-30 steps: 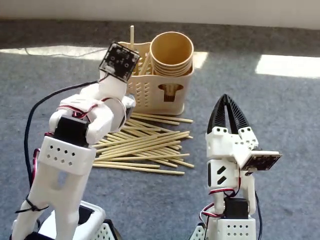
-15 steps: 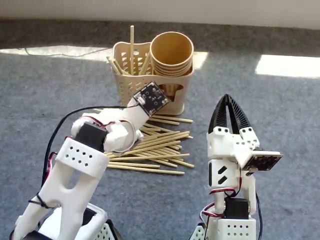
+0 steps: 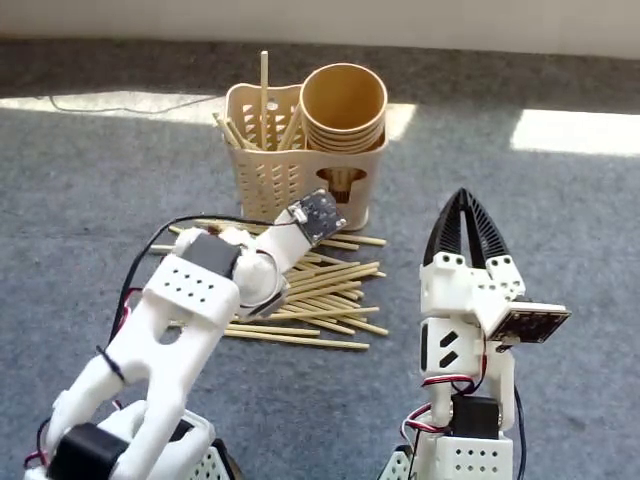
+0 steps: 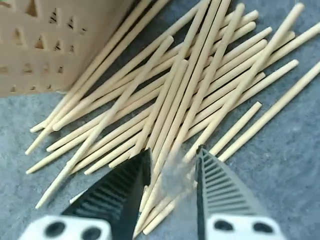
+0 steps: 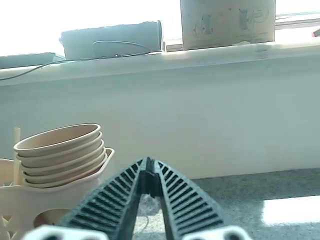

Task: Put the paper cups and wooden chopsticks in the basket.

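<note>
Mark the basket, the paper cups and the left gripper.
basket (image 3: pixel 265 180), high view, perforated front wall.
paper cups (image 3: pixel 345 135), high view, stacked rims.
left gripper (image 4: pixel 172 151), left wrist view, its fingertips.

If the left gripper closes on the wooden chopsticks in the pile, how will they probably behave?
The thin pale wooden chopsticks likely stay stiff: all lie straight. Looking round, they may roll or slip out of the open left gripper. They lie crossed in a loose pile on the grey carpet, so lifting some may drag neighbours.
</note>
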Tool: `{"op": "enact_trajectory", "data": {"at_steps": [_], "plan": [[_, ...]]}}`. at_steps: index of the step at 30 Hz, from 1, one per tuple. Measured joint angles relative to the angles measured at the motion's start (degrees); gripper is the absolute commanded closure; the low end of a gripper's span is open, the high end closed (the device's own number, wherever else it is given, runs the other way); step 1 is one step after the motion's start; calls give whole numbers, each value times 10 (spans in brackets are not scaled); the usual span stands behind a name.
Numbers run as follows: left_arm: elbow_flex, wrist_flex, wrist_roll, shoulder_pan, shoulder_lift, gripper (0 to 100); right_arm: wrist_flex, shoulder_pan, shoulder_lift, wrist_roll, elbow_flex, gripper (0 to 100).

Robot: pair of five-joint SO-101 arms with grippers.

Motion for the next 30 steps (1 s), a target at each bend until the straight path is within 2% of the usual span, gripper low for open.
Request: {"op": "enact_trajectory", "data": {"at_steps": [8, 20, 30], "plan": [[-84, -5, -33, 0, 169, 846, 0, 0, 0, 0, 0, 992], [-200, -7, -63, 0, 338, 850, 0, 0, 0, 0, 0, 992], [-255, -8, -64, 4, 411, 965, 0, 0, 0, 0, 0, 992]]}}
